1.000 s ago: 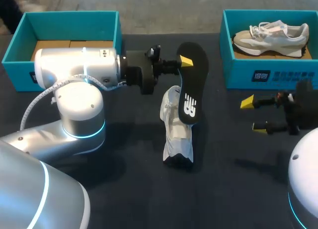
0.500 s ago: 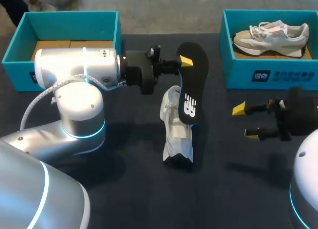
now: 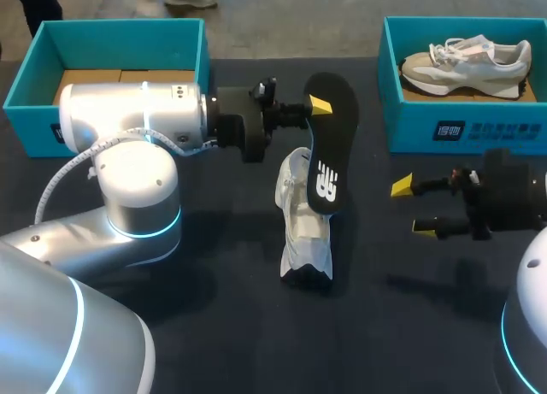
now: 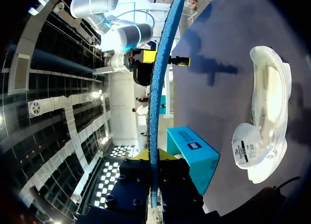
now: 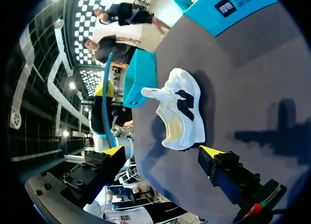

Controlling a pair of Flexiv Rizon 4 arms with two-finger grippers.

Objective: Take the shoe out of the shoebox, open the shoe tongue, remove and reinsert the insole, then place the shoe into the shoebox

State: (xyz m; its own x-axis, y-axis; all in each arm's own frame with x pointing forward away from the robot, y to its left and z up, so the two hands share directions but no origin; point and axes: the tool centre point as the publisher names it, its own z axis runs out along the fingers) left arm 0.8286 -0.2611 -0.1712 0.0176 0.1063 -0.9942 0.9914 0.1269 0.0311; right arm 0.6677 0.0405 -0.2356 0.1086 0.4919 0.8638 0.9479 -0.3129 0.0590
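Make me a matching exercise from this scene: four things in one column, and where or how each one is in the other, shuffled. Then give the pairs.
Things
1. black insole
2. white shoe
3. grey shoe
4. right gripper

States
A. open, holding nothing
B. inside the right shoebox
C. clamped in the left gripper
D. lying on the table between the arms

Pairs: 1-C, 2-D, 3-B, 4-A

Shoe (image 3: 306, 232) between left shoebox (image 3: 120, 31), right shoebox (image 3: 479, 125)
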